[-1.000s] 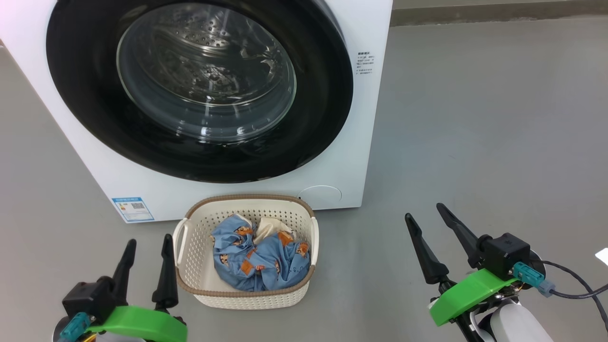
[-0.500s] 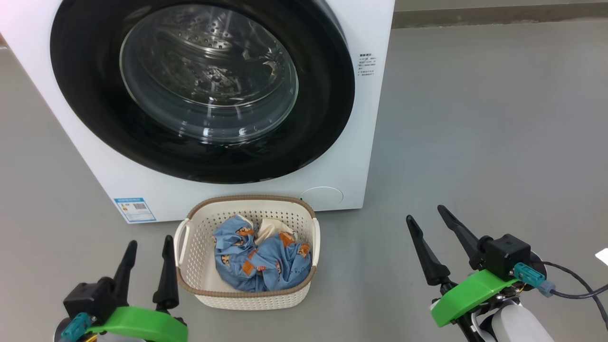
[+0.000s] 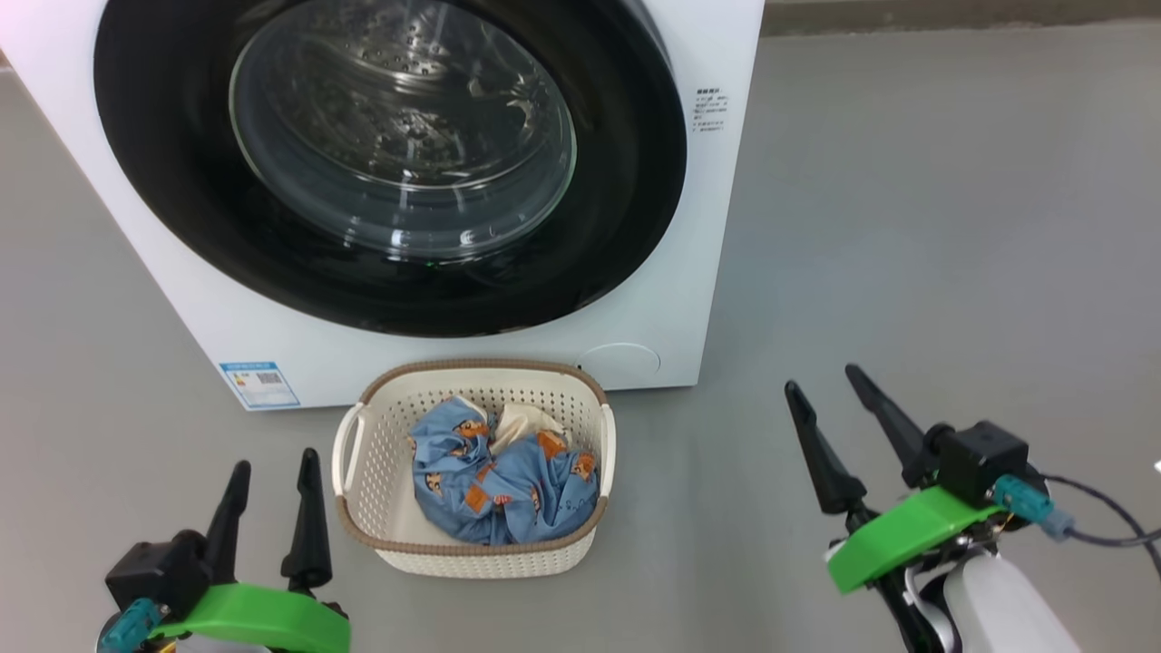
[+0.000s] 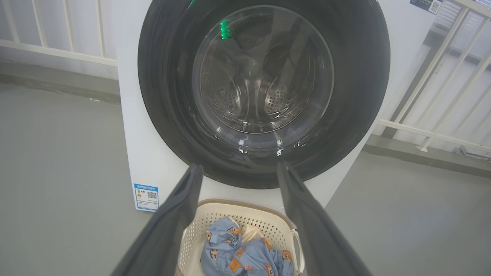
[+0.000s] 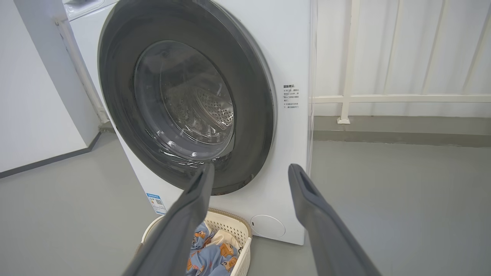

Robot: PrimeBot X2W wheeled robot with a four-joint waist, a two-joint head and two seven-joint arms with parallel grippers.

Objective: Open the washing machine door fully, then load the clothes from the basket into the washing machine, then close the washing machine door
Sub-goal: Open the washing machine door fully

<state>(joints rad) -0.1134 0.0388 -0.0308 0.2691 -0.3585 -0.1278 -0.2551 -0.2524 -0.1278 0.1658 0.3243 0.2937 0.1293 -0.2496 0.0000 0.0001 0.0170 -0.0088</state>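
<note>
Both arms are poised low and apart. The left end effector [image 3: 275,458] sits at the lower left of the head view, its two dark fingers [image 3: 307,526] spread wide, pointing upward and holding nothing. The right end effector [image 3: 822,376], at lower right, is equally wide and empty. Its fingers slant up and leftward above a green wrist collar [image 3: 893,535], teal connector [image 3: 1020,497] and pale forearm [image 3: 1007,608].
</note>
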